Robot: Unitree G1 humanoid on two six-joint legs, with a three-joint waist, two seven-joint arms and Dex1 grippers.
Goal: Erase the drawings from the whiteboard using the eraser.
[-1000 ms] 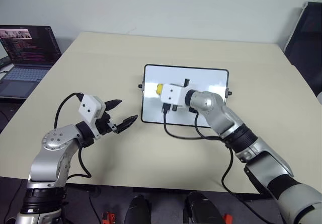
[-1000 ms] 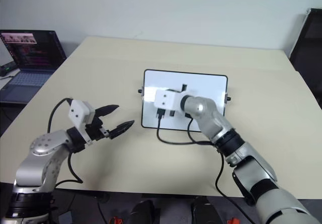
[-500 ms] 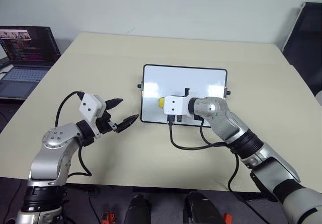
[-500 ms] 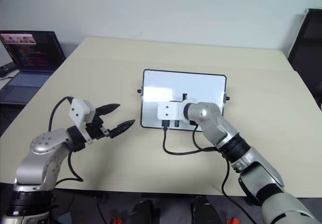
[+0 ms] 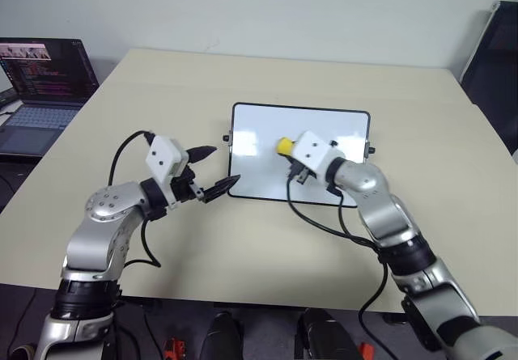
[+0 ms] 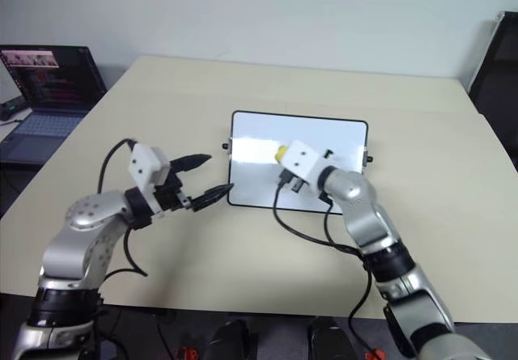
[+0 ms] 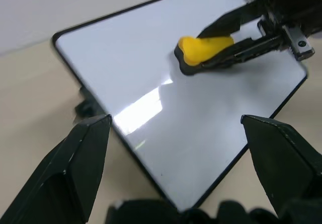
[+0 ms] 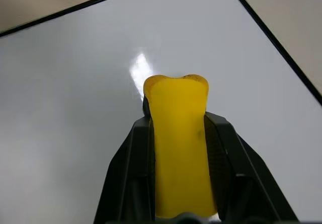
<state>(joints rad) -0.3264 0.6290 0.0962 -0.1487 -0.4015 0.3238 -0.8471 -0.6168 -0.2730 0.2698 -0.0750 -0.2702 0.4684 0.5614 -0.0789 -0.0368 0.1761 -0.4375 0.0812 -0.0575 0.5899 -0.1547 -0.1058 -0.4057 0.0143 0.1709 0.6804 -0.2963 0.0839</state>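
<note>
laptop [image 5: 36, 85] far left, whiteboard [image 5: 263, 125] partly hidden by the right arm

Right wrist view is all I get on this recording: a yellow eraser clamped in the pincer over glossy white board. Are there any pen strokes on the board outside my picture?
Observer: None that I can see. In the left wrist view the bare surface of the whiteboard around the eraser shows glare and no strokes. In the head views the right arm hides a strip of the board, so I cannot vouch for that part.
Operator: Where is the other arm?
Observer: The left pincer is open and sits at the board's near left corner, pointing toward the board. It does not touch the frame.
</note>
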